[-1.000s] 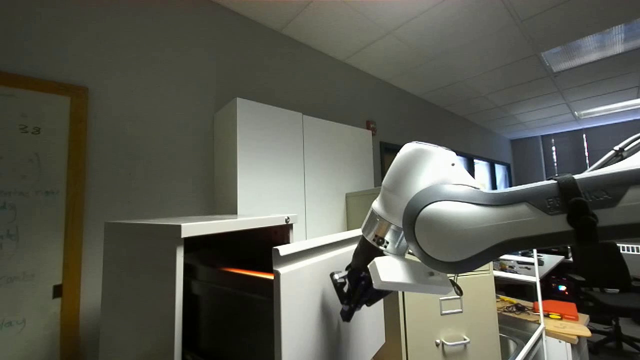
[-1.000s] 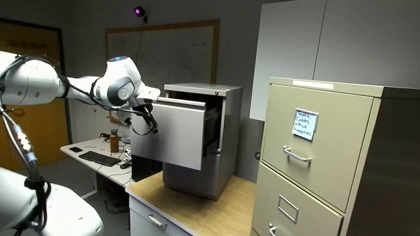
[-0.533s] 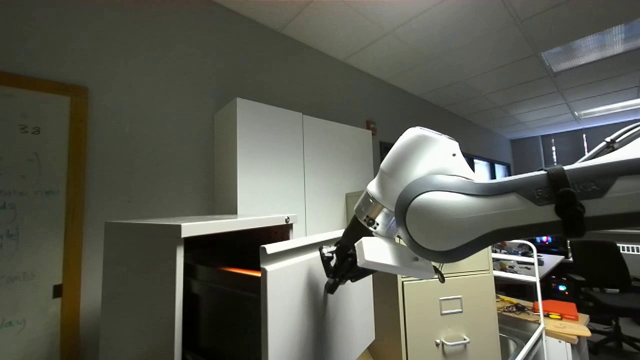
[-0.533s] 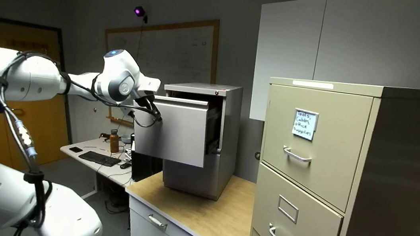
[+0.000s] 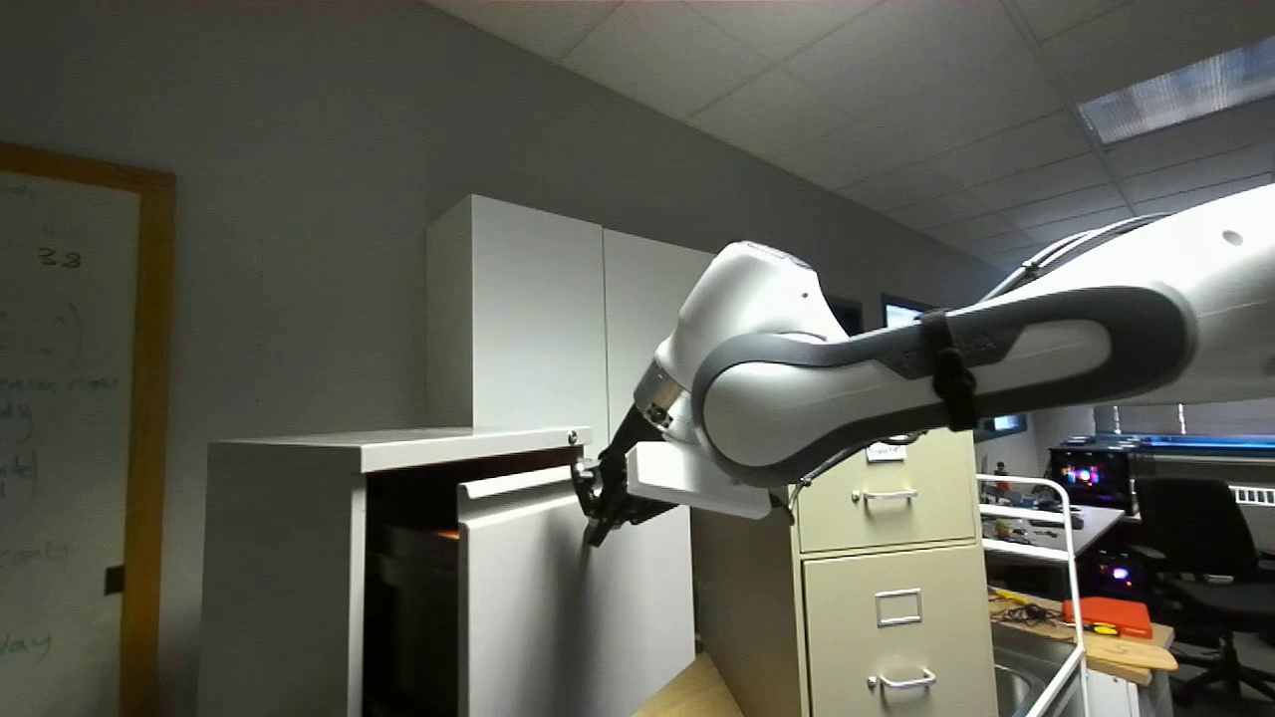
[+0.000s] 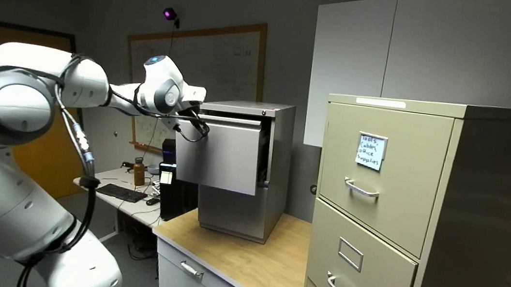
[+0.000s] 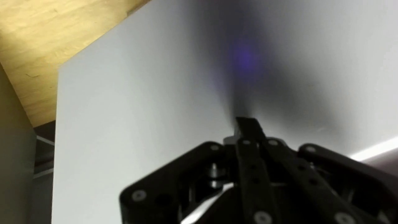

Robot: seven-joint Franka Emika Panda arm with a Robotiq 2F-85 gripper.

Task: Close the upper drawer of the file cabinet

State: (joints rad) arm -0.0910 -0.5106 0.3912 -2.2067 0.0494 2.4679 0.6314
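Pushed further in, not yet closed

Compared with a second ago, moved the upper drawer (image 6: 222,159) clearly inward, shrinking the dark gap to the pale grey file cabinet (image 6: 279,175) in both exterior views. Still jutting from the top of that cabinet, on the wooden desk (image 6: 250,265), towards eight o'clock in an exterior view; probably needing only more straight pushing. Holding nothing in the fingers (image 7: 247,127), drawn narrow together and apparently touching the drawer's front. Through the gap, showing mostly darkness and, at nine o'clock from the fingers, an orange sliver (image 5: 445,535) too small to identify. At three o'clock from the drawer, note the beige cabinet (image 6: 441,215), closed, contents hidden, labelled for tools, cables and office supplies.
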